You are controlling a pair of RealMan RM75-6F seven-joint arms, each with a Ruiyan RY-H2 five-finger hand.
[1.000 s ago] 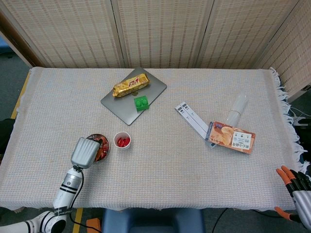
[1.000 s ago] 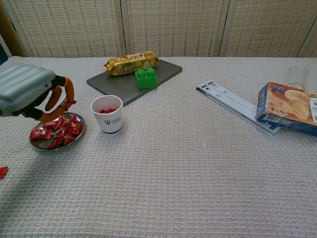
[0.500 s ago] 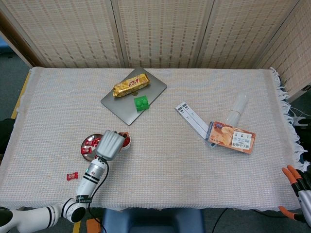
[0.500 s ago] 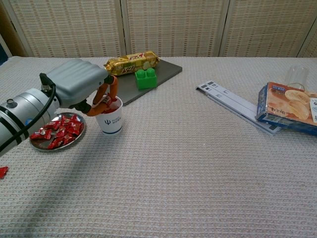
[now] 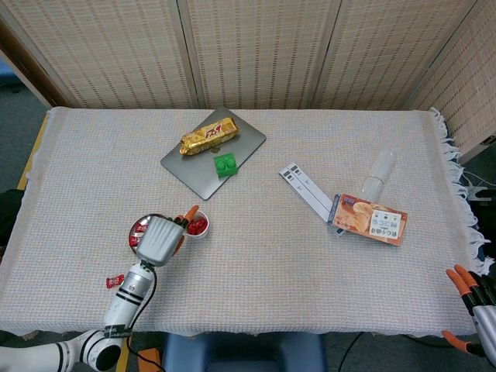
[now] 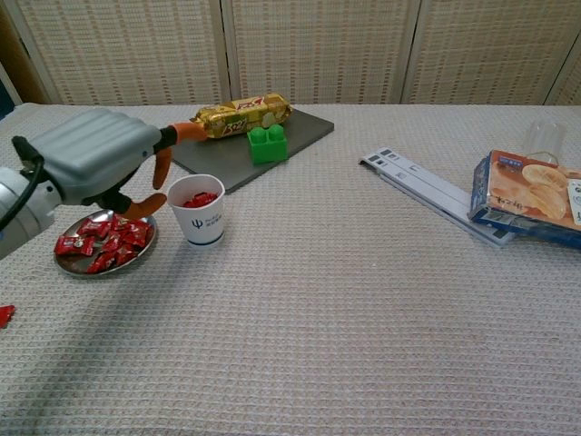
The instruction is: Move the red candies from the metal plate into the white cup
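Several red candies (image 6: 103,242) heaped on metal plate (image 6: 68,266), more inside white cup (image 6: 200,210) just beside it, left robot hand (image 6: 102,163) above plate, fingers (image 6: 163,164) spread and empty, right robot hand (image 5: 474,306) spread at table (image 6: 345,300) edge, one candy (image 5: 115,280) loose on table.

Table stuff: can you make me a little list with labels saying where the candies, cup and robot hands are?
metal plate: holds many red candies
white cup: right of plate, some candies inside
stray candy: on the cloth, near the table's front edge
left robot hand: above plate and cup, fingers apart, holding nothing
right robot hand: at the table's far right edge, fingers apart
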